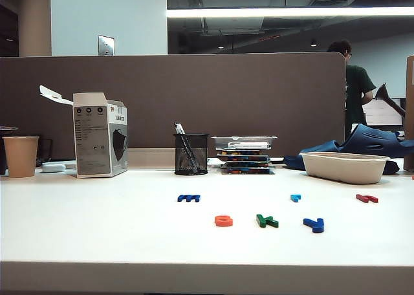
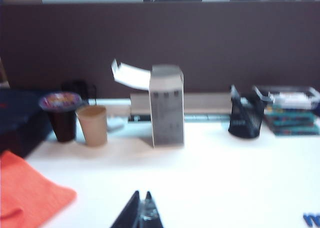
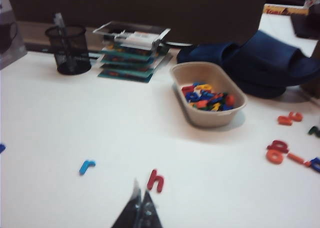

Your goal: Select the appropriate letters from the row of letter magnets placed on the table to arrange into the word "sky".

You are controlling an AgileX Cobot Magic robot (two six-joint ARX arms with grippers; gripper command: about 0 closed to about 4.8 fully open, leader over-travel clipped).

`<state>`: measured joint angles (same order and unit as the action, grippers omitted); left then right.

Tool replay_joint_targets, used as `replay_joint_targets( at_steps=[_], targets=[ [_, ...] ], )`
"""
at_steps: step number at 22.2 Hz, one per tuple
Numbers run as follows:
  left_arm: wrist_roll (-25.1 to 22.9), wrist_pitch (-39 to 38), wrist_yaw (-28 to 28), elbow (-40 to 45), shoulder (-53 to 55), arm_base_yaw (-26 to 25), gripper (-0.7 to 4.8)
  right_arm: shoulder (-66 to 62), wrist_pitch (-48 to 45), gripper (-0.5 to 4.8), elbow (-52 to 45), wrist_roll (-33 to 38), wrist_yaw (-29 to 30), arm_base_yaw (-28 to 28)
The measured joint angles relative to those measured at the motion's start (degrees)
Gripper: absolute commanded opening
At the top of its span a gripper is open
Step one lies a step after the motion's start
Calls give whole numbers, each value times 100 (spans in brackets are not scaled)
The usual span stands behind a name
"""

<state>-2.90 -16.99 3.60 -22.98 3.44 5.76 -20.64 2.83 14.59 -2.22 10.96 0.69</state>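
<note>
On the white table the orange-red letter, the dark green letter and the small dark blue forked letter lie side by side in a front line. Behind them lie the wide dark blue letter, the light blue letter and the dark red letter. Neither arm shows in the exterior view. My left gripper is shut and empty above bare table, with the wide blue letter off to its side. My right gripper is shut and empty, high above the table and well short of the dark red letter and the light blue letter.
A beige bowl of spare letters stands at the back right, with blue slippers behind it and loose letters beside it. At the back stand a mesh pen cup, stacked cases, a white carton and a paper cup. An orange cloth lies at the left.
</note>
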Motion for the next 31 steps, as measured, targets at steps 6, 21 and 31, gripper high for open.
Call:
replay_joint_targets(
  at_steps=[6, 21, 31],
  targets=[
    [149, 852, -210, 776, -26, 0, -5, 258, -302, -6, -658, -24, -428, 411],
    [-13, 2371, -560, 2221, -332, 0, -5, 2037, 9, -5, -1423, -374, -688, 667],
    [98, 2371, -579, 2286, -334, 0, -5, 2037, 262, 2, -1423, -387, -820, 667]
  ],
)
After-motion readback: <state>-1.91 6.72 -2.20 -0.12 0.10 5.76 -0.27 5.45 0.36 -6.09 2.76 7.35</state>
